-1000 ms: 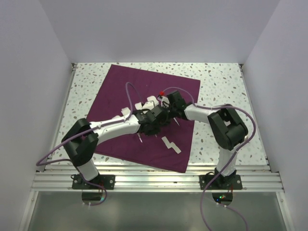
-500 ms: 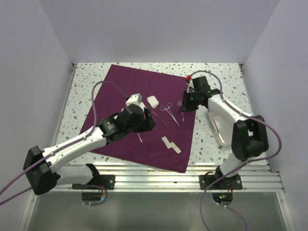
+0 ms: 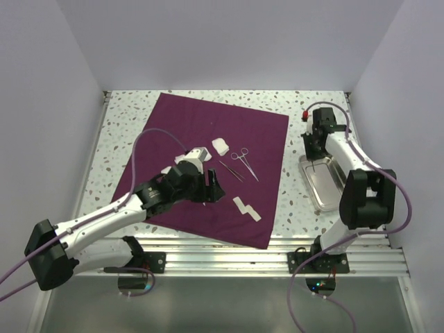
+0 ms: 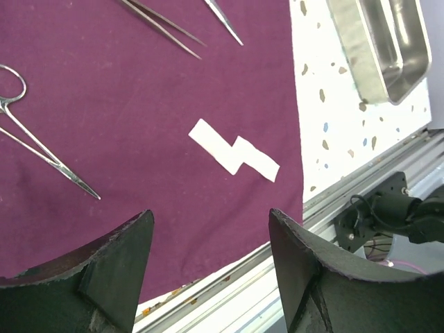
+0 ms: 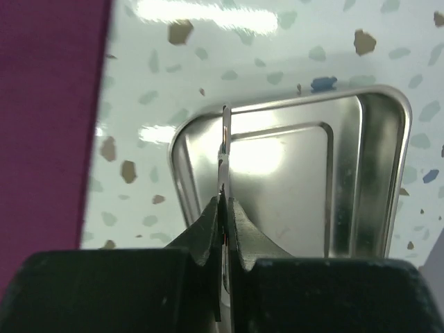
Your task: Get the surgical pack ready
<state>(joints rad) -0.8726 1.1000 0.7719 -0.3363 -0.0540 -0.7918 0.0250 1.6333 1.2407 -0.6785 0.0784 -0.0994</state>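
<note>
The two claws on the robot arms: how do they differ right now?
The left gripper stands open and empty; the right gripper is shut on a thin metal instrument. The left gripper is above the purple cloth; the right gripper is above the silver tray. Both have black fingers.

In the top view the left arm point(image 3: 166, 191) covers part of the purple cloth point(image 3: 208, 125) and most of a gauze piece point(image 3: 168, 170) beside it. The left wrist view cuts the metal tray point(image 4: 354, 52) off at its top edge and the clamp point(image 4: 73, 180) at its left. The right gripper point(image 5: 223, 205) hides the lower end of a thin metal strip point(image 5: 225, 146), its kind unclear
</note>
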